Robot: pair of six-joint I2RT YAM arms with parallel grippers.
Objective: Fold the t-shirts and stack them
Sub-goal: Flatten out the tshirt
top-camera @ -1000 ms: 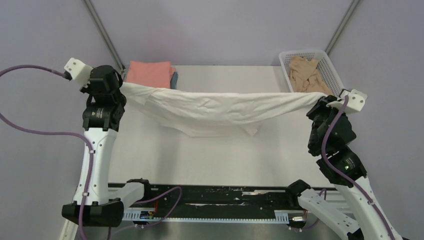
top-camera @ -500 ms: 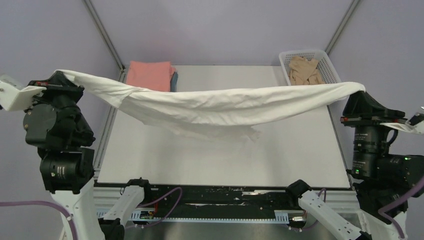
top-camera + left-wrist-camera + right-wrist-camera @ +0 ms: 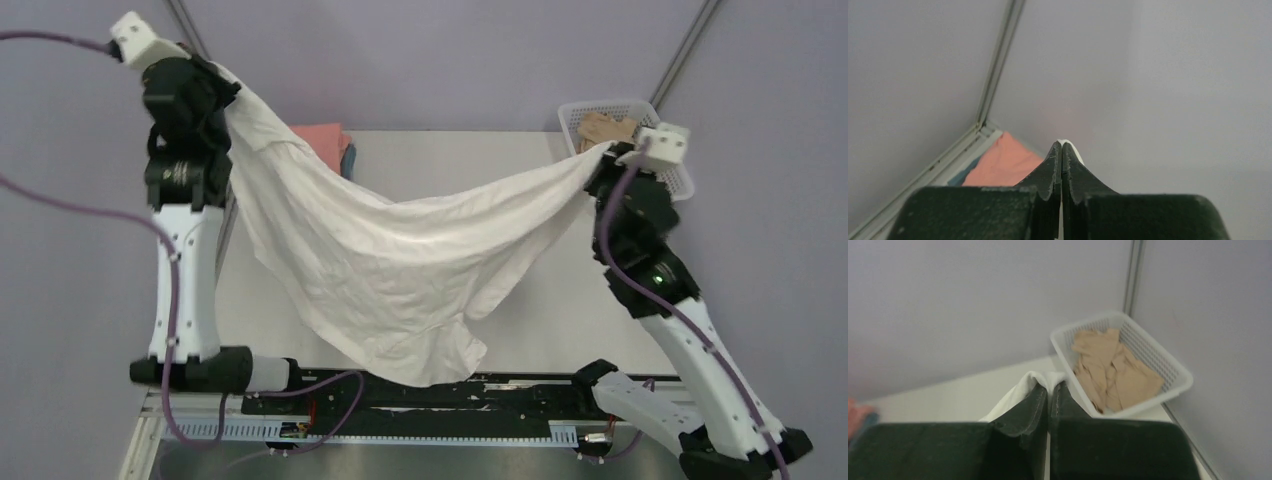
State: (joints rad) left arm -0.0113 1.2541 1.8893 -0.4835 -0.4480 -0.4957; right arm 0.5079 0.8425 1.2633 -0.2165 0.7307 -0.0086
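The white t-shirt hangs spread in the air between both arms, its lower hem reaching the table's near edge. My left gripper is shut on its left corner, raised high; a sliver of white cloth shows at the fingertips. My right gripper is shut on the right corner, lower, near the basket; white cloth bunches at its tips. The folded salmon-pink shirt lies at the table's back left, with a grey-blue one under it. The beige shirt lies crumpled in the basket.
A white lattice basket stands at the table's back right corner, also in the right wrist view. Grey walls and frame posts close in the back. The table shows under and right of the hanging shirt.
Both arms swung back inward and up from their wide outward stretch. The shirt, earlier pulled into a taut band, now hangs open as a broad sheet with its hem dropped toward the near edge.
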